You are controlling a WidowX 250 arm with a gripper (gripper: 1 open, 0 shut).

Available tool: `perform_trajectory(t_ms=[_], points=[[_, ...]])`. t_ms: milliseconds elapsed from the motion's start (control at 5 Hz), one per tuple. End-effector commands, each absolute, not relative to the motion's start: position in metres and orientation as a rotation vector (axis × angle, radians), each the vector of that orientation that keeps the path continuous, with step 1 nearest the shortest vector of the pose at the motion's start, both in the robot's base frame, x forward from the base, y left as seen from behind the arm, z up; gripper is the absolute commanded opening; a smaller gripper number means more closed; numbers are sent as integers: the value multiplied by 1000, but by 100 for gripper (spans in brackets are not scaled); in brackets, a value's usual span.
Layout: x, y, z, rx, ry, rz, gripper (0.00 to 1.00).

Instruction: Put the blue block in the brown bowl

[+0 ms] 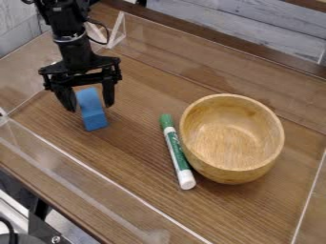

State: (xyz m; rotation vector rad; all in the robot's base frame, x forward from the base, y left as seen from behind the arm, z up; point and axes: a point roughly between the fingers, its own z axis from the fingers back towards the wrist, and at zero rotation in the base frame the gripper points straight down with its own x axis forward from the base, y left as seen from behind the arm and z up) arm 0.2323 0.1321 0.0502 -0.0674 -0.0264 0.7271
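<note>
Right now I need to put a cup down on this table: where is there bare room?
Bare wood lies in front of the blue block, left of the marker, and along the back behind the wooden bowl. It is tight between marker and bowl, and around the block, where the open gripper hangs.

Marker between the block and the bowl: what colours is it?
Green cap and white barrel, on the marker; only the camera view shows it.

- Open black gripper [84, 96] straddles the small bright-blue rectangular block [91, 110].
- To its right, a green-and-white marker pen [176, 151] lies before the round light-brown wooden bowl [231, 139].
</note>
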Motion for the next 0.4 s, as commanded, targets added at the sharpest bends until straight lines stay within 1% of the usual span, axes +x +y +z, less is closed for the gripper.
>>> perform_trajectory(t_ms=[0, 200], points=[[236, 136, 58, -58, -58, 732, 100], [236, 135, 59, -58, -56, 735, 100]])
